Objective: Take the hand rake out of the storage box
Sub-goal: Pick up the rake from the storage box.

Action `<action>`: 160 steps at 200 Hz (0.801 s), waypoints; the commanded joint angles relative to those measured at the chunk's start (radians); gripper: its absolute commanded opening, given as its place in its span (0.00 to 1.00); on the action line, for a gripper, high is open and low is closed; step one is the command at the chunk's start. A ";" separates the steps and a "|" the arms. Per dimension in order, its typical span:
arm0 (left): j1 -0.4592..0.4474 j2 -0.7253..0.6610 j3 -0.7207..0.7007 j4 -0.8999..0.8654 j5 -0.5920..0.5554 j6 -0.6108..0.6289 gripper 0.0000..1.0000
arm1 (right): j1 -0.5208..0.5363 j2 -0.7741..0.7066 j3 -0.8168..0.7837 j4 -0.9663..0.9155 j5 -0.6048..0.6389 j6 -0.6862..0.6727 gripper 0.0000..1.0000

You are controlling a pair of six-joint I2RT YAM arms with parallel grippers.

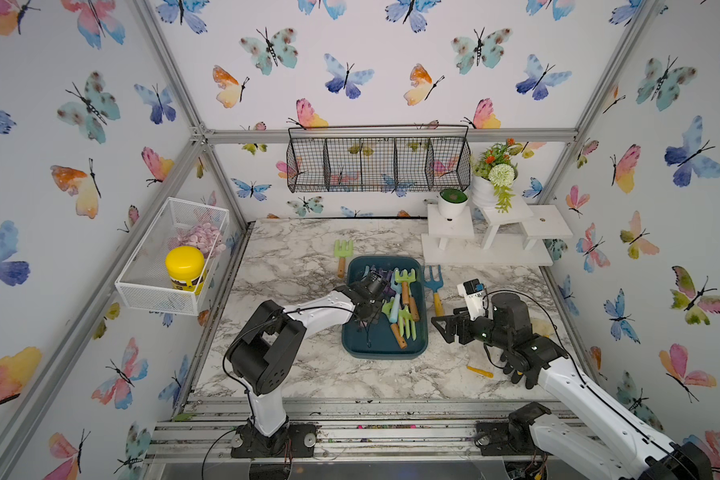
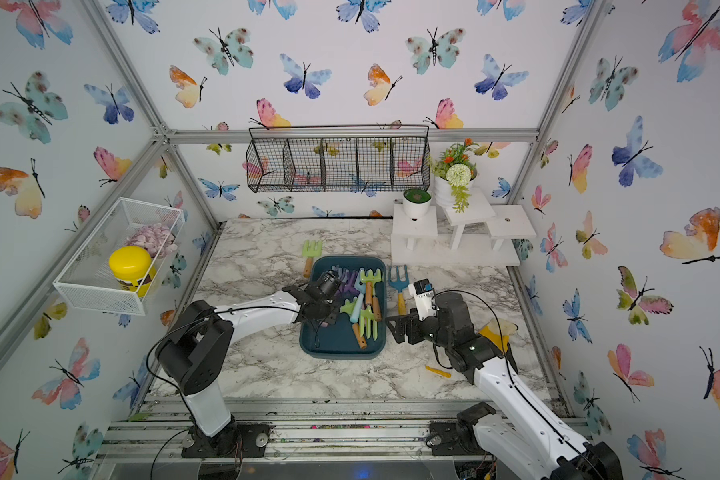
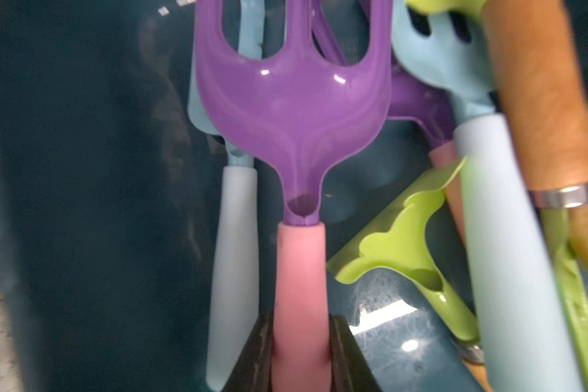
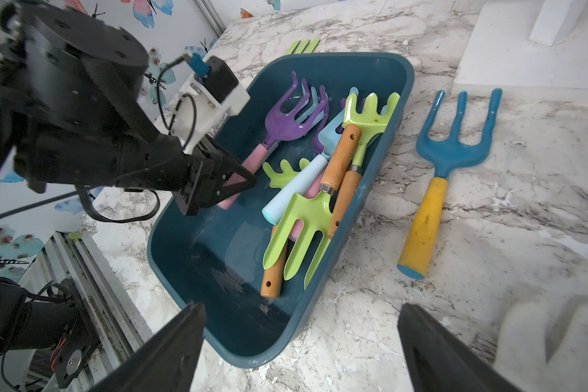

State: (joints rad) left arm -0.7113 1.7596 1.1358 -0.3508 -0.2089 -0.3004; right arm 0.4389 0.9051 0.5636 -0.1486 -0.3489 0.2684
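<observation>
Hand rake removal, grasp stage. The storage box (image 1: 385, 355) sits at the centre of both top views on the marble table (image 1: 308, 374). The hand rake (image 3: 296, 112), with a purple head and a pink handle (image 3: 299, 271), lies inside the box along its left half as a top view frames it, tines toward the upper edge of the frame. The left gripper (image 3: 301, 339) has its jaws closed against both sides of the handle near its free end. The rake has not been lifted out. The right gripper (image 1: 441, 330) hangs just right of the box with its jaws spread wide and nothing between them.

Handling, as judged: the rake looks like moulded plastic, so probably light and stiff. Its glossy head would likely slip under the pads. The matte, rounded handle is the better hold, as taken here. The curved tines overlie a pale blue tool (image 3: 231, 237) and sit close to the green forks (image 4: 319, 210), so a lift may snag or drag neighbours. A blue fork (image 4: 452, 149) lies on the table just right of the box.
</observation>
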 commanded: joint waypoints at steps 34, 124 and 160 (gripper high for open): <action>-0.005 -0.179 0.019 -0.029 -0.135 0.001 0.11 | -0.002 -0.006 0.009 -0.003 -0.026 -0.009 0.95; 0.109 -0.181 0.133 -0.055 -0.185 0.068 0.12 | -0.002 -0.009 0.009 -0.002 -0.032 -0.014 1.00; 0.206 -0.177 0.117 -0.019 -0.140 0.094 0.12 | -0.002 -0.005 0.009 0.000 -0.035 -0.018 1.00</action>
State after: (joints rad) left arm -0.5655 1.5902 1.2583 -0.4030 -0.3794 -0.2401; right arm 0.4389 0.9051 0.5636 -0.1490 -0.3588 0.2649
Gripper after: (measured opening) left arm 0.267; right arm 0.998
